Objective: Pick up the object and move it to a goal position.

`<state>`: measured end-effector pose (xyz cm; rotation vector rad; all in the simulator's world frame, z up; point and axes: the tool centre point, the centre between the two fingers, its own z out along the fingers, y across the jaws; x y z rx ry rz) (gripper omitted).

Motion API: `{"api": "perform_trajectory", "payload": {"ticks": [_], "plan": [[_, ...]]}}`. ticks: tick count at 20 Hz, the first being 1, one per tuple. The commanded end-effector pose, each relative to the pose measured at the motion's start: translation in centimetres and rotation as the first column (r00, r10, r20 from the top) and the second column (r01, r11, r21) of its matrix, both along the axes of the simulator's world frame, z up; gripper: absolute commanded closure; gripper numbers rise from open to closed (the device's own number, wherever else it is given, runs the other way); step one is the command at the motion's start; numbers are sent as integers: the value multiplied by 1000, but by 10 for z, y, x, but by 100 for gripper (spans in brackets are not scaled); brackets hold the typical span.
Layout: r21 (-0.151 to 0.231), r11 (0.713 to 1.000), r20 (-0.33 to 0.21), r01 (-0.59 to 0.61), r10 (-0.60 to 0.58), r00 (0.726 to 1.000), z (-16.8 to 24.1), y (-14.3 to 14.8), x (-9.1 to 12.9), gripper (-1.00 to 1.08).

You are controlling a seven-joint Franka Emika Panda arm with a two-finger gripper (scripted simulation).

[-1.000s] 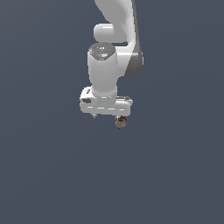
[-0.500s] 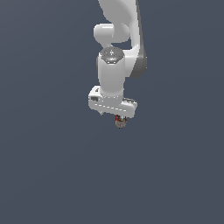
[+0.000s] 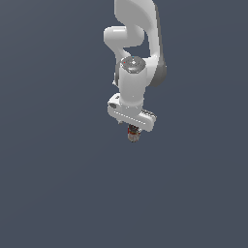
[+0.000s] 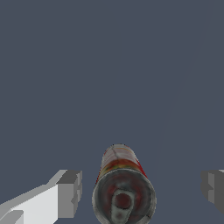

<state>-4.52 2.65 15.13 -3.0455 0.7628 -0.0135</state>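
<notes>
The object is a tiny can-like cylinder with red, dark brown and whitish patches. In the exterior view it sits right under the white gripper, near the picture's middle. In the wrist view the object stands between the two grey fingertips, with its round top and a red spot facing the camera. The gripper is open. One fingertip and the other stand on either side of the object, with a clear gap to each. Nothing is held.
The white arm rises from the gripper to the top of the exterior view. A plain dark grey-blue surface fills everything else. No goal marker shows.
The gripper has shifted toward the exterior view's right and turned, and now sits centred over the object. The object has stayed in place.
</notes>
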Motion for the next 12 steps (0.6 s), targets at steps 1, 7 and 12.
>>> {"api": "perform_trajectory", "payload": {"ticks": [1,7,12], "plan": [[1,998,-2,55,-55,998,-5,6,-8,-92],[1,987,-6,162,-162,987,-15,18,-23,-92],[0,976,-8,219,-219,976,-21,25,-32,-92]]}}
